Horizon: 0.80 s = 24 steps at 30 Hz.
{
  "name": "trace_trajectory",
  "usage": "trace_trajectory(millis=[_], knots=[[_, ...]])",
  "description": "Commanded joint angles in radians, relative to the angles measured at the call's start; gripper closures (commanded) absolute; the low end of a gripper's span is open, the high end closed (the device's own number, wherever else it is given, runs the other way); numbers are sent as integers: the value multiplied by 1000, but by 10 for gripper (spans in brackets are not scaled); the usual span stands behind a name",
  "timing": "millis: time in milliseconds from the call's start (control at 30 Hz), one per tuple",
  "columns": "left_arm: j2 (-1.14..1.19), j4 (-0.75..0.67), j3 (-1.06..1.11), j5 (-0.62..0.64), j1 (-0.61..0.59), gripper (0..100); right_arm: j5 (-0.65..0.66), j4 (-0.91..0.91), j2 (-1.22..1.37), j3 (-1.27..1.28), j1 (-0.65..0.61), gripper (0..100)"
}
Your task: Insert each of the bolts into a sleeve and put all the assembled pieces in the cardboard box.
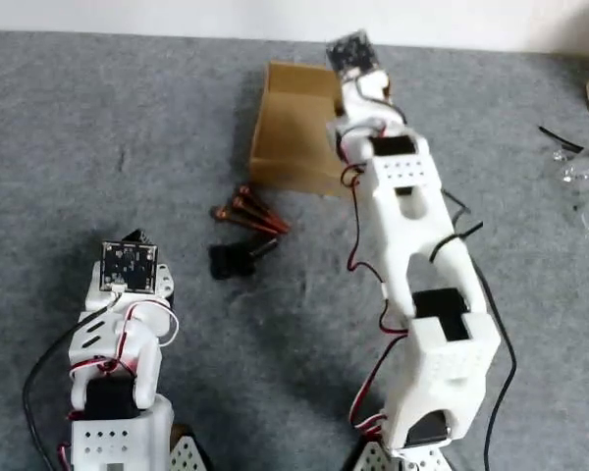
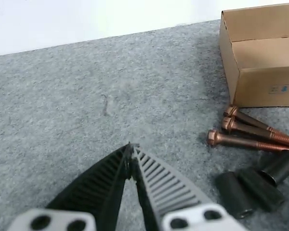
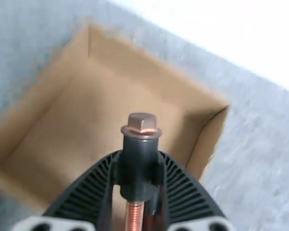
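My right gripper (image 3: 137, 166) is shut on an assembled piece, a copper bolt (image 3: 141, 124) pushed through a black sleeve (image 3: 137, 159), held above the open cardboard box (image 3: 62, 120). In the high view the right arm stretches over the cardboard box (image 1: 290, 128) at the back. Three copper bolts (image 1: 247, 210) lie in front of the box, with black sleeves (image 1: 234, 259) just below them. My left gripper (image 2: 130, 161) is shut and holds nothing, low over the carpet to the left of the bolts (image 2: 250, 132) and sleeves (image 2: 255, 185).
Grey carpet (image 1: 98, 147) covers the table. Clear plastic and cables (image 1: 579, 172) lie at the far right edge. Open carpet spreads to the left of the box.
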Motion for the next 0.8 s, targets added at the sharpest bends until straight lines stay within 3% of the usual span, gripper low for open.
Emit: trace_trajectory(millis=[0, 333, 433, 767], knots=[[-5, -25, 19, -8, 13, 992, 9, -35, -31, -85, -16, 992], [-5, -26, 19, -8, 15, 992, 8, -44, -21, -54, -24, 992], [-4, -26, 19, -8, 15, 992, 8, -120, -7, -50, -16, 992], [-4, -26, 19, -8, 10, 992, 14, -268, 305, -76, 42, 992]])
